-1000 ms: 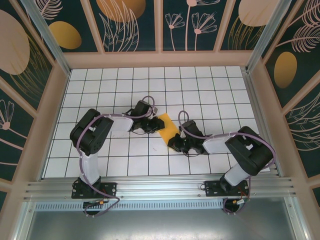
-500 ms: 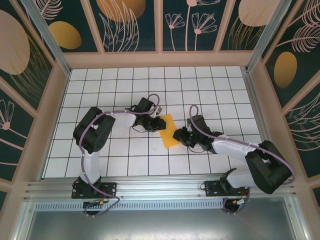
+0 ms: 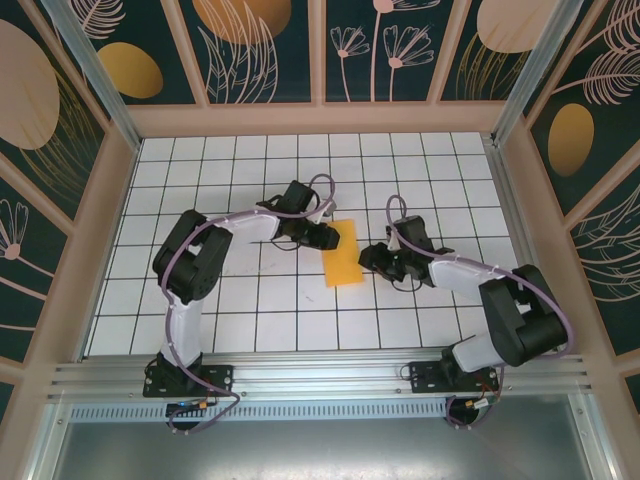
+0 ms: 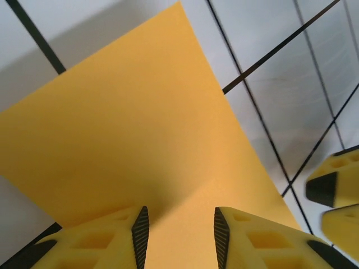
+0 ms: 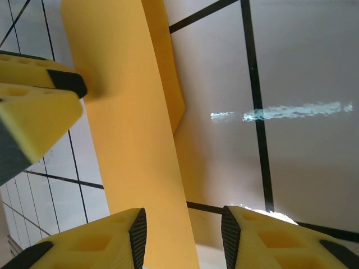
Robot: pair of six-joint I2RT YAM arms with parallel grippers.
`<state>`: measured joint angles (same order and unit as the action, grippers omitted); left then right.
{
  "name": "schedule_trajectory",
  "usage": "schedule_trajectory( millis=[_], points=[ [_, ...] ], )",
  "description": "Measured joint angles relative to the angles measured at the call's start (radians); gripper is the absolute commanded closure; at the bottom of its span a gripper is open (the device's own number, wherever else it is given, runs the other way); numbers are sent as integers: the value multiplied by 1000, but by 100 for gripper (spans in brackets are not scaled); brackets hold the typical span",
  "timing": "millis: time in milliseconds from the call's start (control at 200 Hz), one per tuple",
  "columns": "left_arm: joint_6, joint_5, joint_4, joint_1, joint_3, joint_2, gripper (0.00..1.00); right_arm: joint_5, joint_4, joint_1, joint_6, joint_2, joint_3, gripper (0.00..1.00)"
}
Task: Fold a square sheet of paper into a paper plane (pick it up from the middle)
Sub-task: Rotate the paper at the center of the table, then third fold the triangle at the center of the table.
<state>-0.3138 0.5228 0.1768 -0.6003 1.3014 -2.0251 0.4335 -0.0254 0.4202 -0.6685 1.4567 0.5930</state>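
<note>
Well, from above we see the folded sheet of paper point(image 3: 343, 260) mid-frame, left gripper point(image 3: 326, 238) at its upper-left edge, right gripper point(image 3: 367, 258) just right of it. On the left wrist, jaws apart over paper. On the right wrist, jaws apart, paper running between them.

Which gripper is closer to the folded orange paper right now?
Left, narrowly. The left gripper has its fingertips over the far left edge of the folded orange paper; the right gripper sits just off the right edge, jaws open.

Top camera high at near edge, looking down; wrist cameras close, opposed, share paper point(image 4: 129, 145).
</note>
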Motion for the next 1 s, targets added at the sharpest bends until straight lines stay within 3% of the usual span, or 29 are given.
schedule_trajectory(
  millis=[380,500,605,781,1001],
  points=[
    [-93,-7,-119,0,-193,191,65,71,-24,-8,55,142,90,56],
    [-106,-35,-137,-2,-283,259,59,94,-23,-20,76,178,122,57],
    [-106,-85,-153,-12,-364,361,55,117,-23,-37,95,208,153,64],
    [-75,-235,-178,-108,-455,501,48,166,-19,-59,135,260,205,84],
    [-16,-476,-181,-301,-486,534,41,197,-13,-61,127,285,232,92]
  ],
)
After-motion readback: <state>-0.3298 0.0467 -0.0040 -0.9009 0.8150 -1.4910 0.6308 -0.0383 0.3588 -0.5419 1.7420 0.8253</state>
